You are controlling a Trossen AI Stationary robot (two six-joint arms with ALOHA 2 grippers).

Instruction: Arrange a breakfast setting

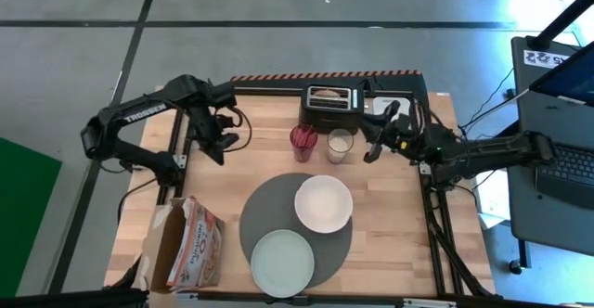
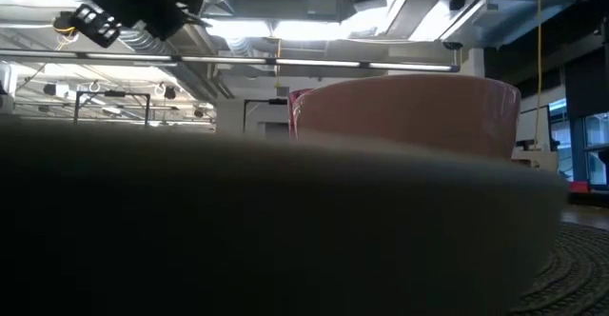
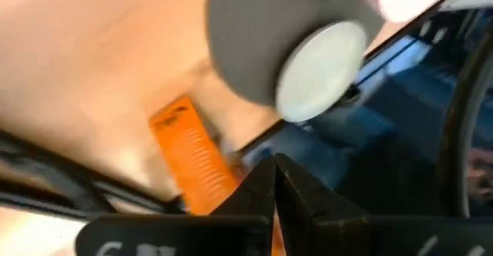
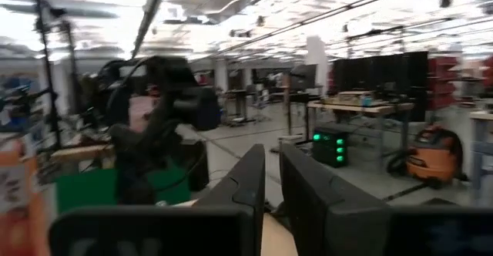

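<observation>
A: What does the setting look like from above?

B: A round dark-grey placemat (image 1: 278, 217) lies flat on the wooden tabletop (image 1: 251, 160), a little toward six o'clock from the middle. Its surface looks woven in the low view. A white round bowl (image 1: 323, 202) sits on the mat's two o'clock edge, overhanging slightly. A pale mint-green plate (image 1: 283, 263), flat and little more than half as wide as the mat, rests at the mat's six o'clock edge, partly over the rim. Bowl and plate lie near each other but apart.

A: And a spoon?

B: I cannot make one out.

A: Where is the left arm?

B: It reaches in from nine o'clock, elbow raised, with the left gripper (image 1: 223, 141) above bare wood toward ten o'clock from the mat, well apart from it. In its own wrist view the two fingers (image 3: 254, 190) meet at the tips with nothing between them.

A: The right arm?

B: It stretches in from three o'clock, and the right gripper (image 1: 376, 146) hangs just beside a glass of pale liquid (image 1: 340, 145), near the black toaster (image 1: 333, 106) at twelve o'clock. Its fingers (image 4: 246, 186) stand nearly together, a narrow gap between them, holding nothing.

A: Anything else on the tabletop?

B: A red cup (image 1: 303, 141) stands just beside the glass, and an orange carton (image 1: 190, 243) lies at eight o'clock.
</observation>
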